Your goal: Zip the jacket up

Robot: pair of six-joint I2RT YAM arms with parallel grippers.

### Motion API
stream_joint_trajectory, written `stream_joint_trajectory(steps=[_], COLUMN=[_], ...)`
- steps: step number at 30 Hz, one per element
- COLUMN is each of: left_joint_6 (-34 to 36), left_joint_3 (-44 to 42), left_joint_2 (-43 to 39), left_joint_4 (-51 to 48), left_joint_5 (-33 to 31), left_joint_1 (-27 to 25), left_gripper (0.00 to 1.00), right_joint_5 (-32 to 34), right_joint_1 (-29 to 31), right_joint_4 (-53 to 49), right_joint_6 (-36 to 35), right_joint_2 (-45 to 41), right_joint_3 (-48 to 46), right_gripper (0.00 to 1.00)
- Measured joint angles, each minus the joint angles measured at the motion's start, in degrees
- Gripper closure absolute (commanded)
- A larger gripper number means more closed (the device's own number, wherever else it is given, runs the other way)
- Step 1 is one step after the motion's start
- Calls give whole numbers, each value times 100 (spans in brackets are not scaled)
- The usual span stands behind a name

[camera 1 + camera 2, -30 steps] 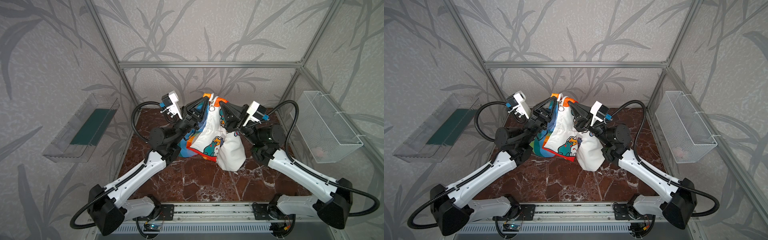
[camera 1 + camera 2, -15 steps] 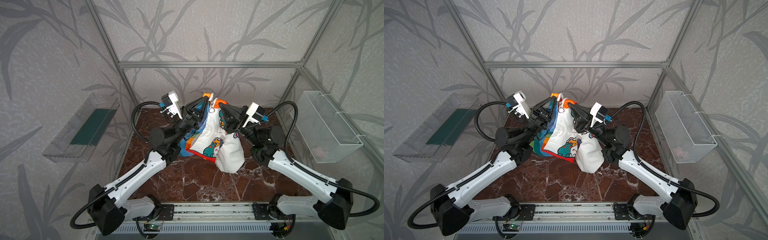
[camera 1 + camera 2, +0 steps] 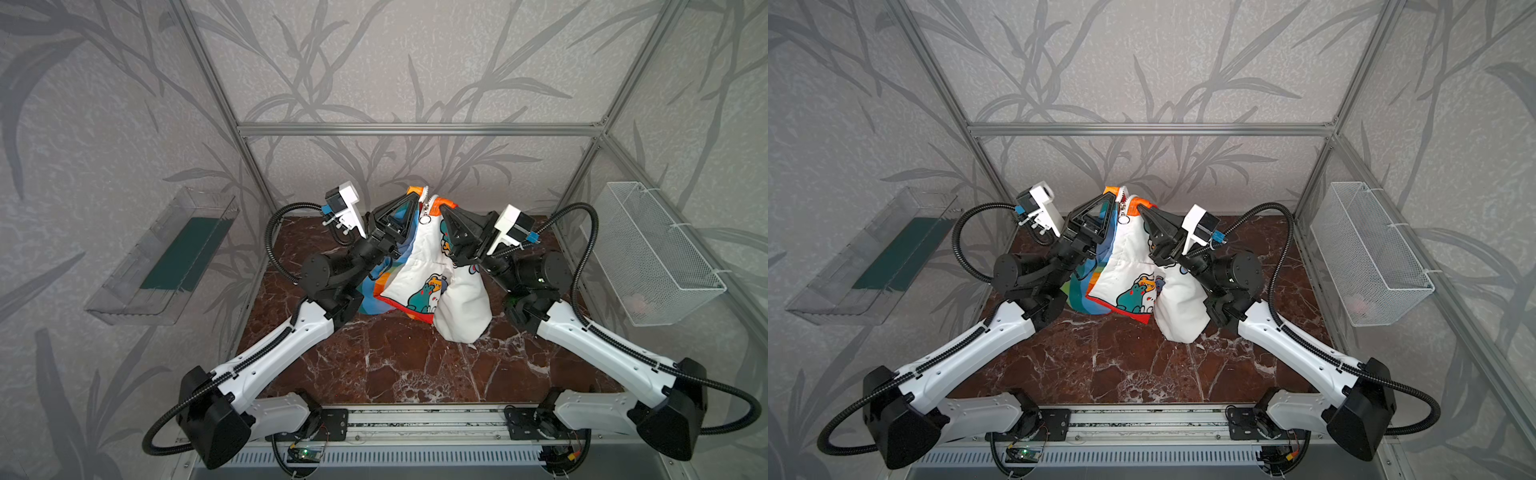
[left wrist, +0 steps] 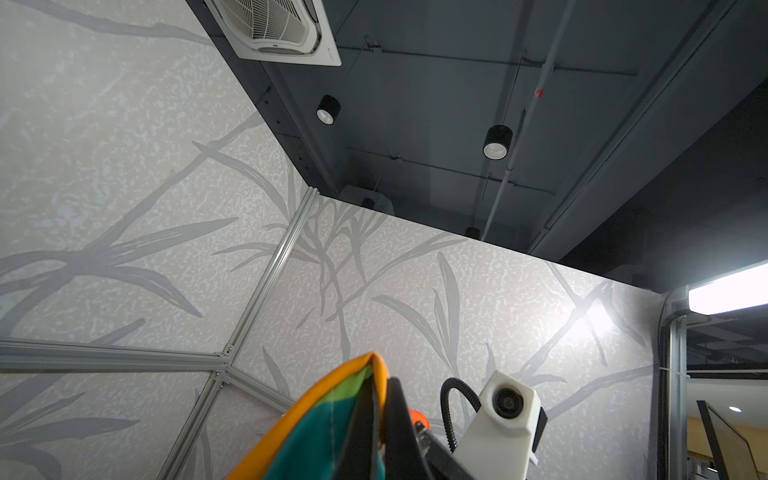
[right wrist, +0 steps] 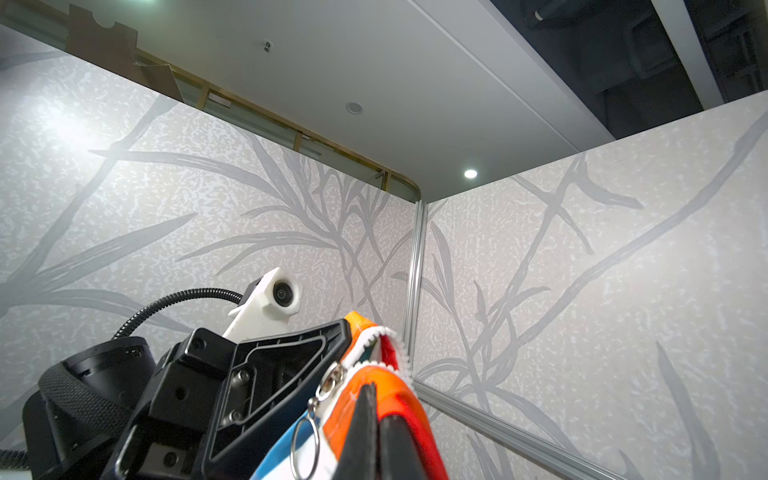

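The jacket (image 3: 428,266) hangs above the marble tabletop in both top views. It is white with cartoon animals, rainbow-striped on the left side, and its lower end (image 3: 1179,316) hangs free above the table. My left gripper (image 3: 413,196) is shut on the orange top edge on one side of the zipper. My right gripper (image 3: 443,208) is shut on the orange edge on the other side. The ring pull (image 3: 424,219) dangles between them. In the right wrist view, the ring pull (image 5: 305,440) hangs below the white zipper teeth (image 5: 390,337), beside my right gripper (image 5: 376,395). In the left wrist view, my left gripper (image 4: 384,388) pinches the jacket (image 4: 316,428).
A clear plastic tray (image 3: 166,266) is mounted on the left wall. A white wire basket (image 3: 656,257) hangs on the right wall. The brown marble tabletop (image 3: 395,365) lies bare in front of the jacket. Aluminium frame posts (image 3: 415,129) bound the cell.
Both grippers keep their hold and place. The jacket's hanging lower part has shifted only slightly.
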Motion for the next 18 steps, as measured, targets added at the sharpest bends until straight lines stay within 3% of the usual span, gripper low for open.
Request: stream_joint_trajectory(steps=[18], left_joint_6=[0], left_joint_3=[0], left_joint_2=[0], left_joint_4=[2], left_joint_5=[-2], left_joint_1=[0], left_gripper=[100], right_joint_5=[24], right_joint_1=[0], right_joint_4=[24], right_joint_6=[122], right_joint_2=[22], right_joint_3=[0], right_gripper=[100])
